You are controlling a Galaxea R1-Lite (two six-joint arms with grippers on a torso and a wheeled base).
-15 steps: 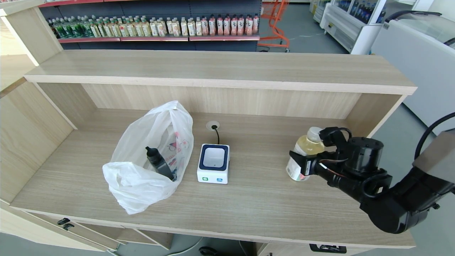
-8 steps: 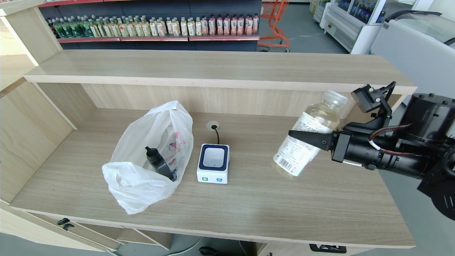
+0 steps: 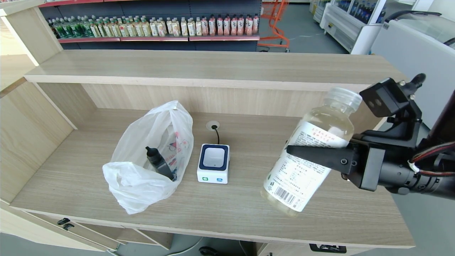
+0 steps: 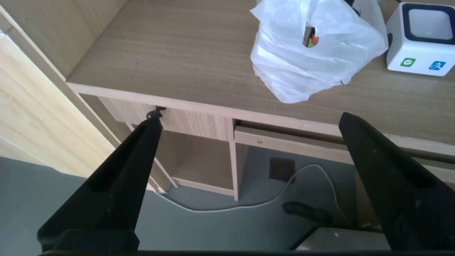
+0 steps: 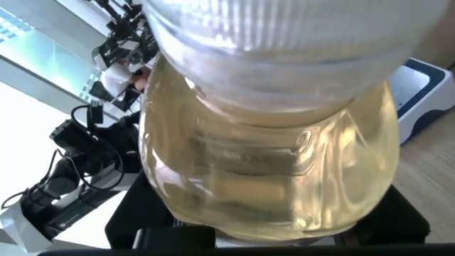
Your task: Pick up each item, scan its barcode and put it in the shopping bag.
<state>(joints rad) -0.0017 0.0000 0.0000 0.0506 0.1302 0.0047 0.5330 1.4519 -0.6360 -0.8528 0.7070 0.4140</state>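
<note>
The right gripper (image 3: 300, 145) is black. Its finger (image 3: 320, 156) is long, flat and thin, with two small round screws (image 3: 343, 161) near the thick end. A little black box camera (image 3: 382, 97) with two tiny holes in its face sits on the gripper. The wrist (image 3: 401, 174) is round and black. Thin red, white and black cables (image 3: 432, 151) curl over it. The left gripper (image 4: 250, 121) has two black fingers (image 4: 117, 188), wide at the base and narrow at the tips.

left tool (image 4: 250, 122) — spread wide | shopping bag (image 4: 313, 50) on counter (image 4: 178, 64) | scanner (image 4: 423, 35) just beside bag
</note>
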